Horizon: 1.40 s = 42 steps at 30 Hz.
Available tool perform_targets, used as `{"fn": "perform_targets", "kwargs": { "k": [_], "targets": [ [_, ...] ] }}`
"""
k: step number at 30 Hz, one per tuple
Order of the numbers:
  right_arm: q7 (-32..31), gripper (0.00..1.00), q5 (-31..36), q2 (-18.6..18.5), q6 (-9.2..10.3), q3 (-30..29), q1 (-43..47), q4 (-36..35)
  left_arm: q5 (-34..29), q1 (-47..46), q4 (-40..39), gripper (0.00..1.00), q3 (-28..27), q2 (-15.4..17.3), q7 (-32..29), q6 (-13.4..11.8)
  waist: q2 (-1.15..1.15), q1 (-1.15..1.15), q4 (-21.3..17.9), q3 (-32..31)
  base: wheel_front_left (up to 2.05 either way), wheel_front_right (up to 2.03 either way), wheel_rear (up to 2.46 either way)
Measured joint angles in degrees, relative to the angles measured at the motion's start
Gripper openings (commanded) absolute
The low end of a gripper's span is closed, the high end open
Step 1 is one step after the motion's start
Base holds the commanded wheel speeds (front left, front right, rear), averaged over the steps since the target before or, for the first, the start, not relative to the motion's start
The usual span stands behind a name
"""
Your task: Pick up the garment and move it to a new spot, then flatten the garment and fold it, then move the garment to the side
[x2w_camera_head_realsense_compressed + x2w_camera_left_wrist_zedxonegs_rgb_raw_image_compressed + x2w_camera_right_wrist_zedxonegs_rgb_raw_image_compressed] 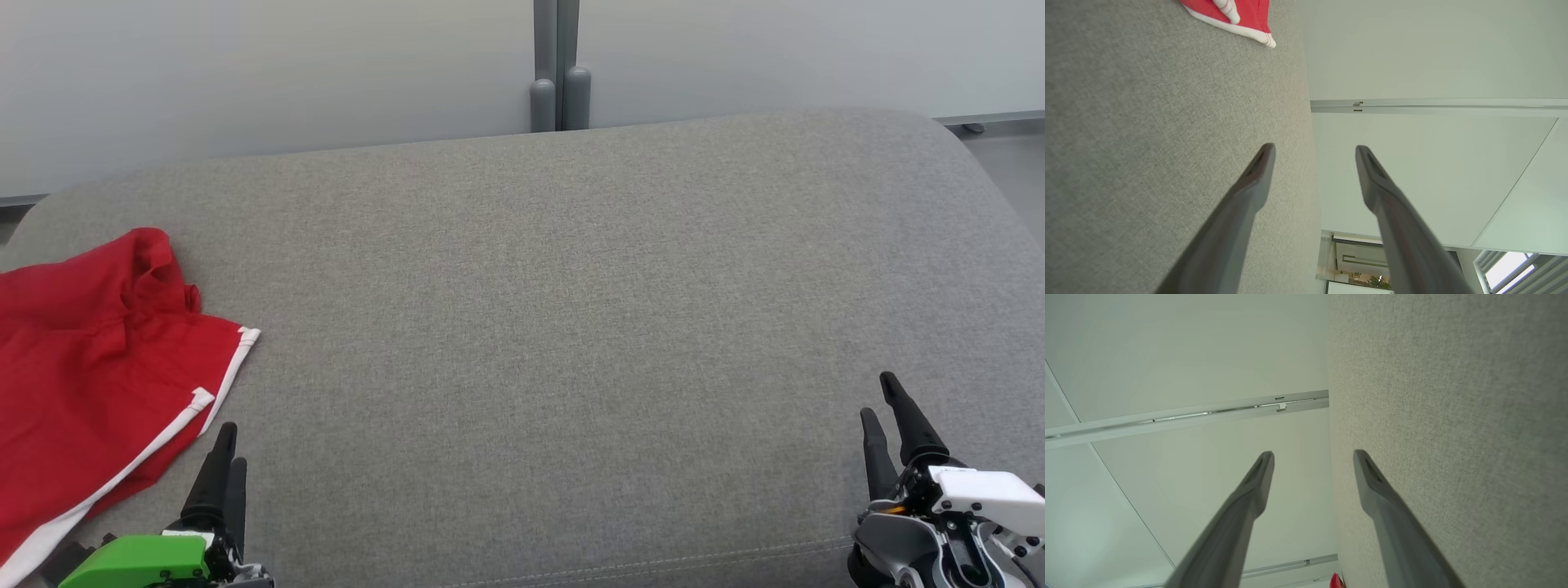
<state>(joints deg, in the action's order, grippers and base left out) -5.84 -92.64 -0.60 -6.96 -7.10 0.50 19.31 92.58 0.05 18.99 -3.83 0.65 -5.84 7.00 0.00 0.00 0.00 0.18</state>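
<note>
Red garment [90, 367] with white side stripe sits at the far left of the grey cushion [571, 310], crumpled, running off my head view's left edge. One hem corner with white trim points toward the cushion's middle. The upper part is bunched into a ridge; the lower part lies flatter.

Left gripper [233, 445] is at the lower left, just beside the garment's lower edge, apart from it as far as I can tell. In my left wrist view its fingers [1249, 192] are released, with a clear gap and nothing between them. One finger is over the cushion fabric, the other against the pale wall [245, 73]. A garment corner shows at the top of that view, well ahead of the tips.

Right gripper [878, 396] is at the lower right, well apart from the garment, over bare cushion. In the right wrist view its fingers [1384, 506] are also released and grasping nothing. A small bit of red shows at the bottom edge there.

The middle and right of the cushion are plain grey weave, with a stitched seam near the front edge. Behind the cushion is the wall, with a pair of grey posts [559, 90] at top centre.
</note>
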Motion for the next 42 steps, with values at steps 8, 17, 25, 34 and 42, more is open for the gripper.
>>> {"fn": "perform_targets", "kwargs": {
  "k": [8,17,25,34,42],
  "targets": [
    [1.5,1.00,2.4,0.0,0.07,1.3,0.0,-0.1,-1.5,0.0,-0.9,1.00,1.1,0.0,1.4,0.0,0.00,0.00,0.0,0.0,0.00,0.00,0.00],
    [3.4,1.00,9.7,-0.8,1.02,2.3,-0.6,-1.1,-8.8,0.0,-3.0,1.00,1.7,0.1,3.6,0.0,0.00,0.00,0.1,-0.2,0.00,0.00,0.00],
    [5.0,1.00,18.1,-1.4,2.09,3.9,-1.2,-3.2,-18.4,-0.1,-5.6,1.00,2.0,0.7,5.0,-1.2,0.00,0.00,0.1,-0.3,0.00,0.00,0.00],
    [6.8,1.00,29.5,-3.0,3.57,7.5,-1.3,-5.3,-29.4,-0.1,-8.5,1.00,3.7,1.1,7.0,-2.6,0.00,0.00,0.1,-0.5,0.00,0.00,0.00],
    [8.4,1.00,37.5,-3.1,4.63,10.3,-1.2,-6.3,-38.6,0.0,-10.3,1.00,5.0,1.7,8.5,-4.8,0.00,0.00,0.1,-0.6,0.00,0.00,0.00]
  ]
}}
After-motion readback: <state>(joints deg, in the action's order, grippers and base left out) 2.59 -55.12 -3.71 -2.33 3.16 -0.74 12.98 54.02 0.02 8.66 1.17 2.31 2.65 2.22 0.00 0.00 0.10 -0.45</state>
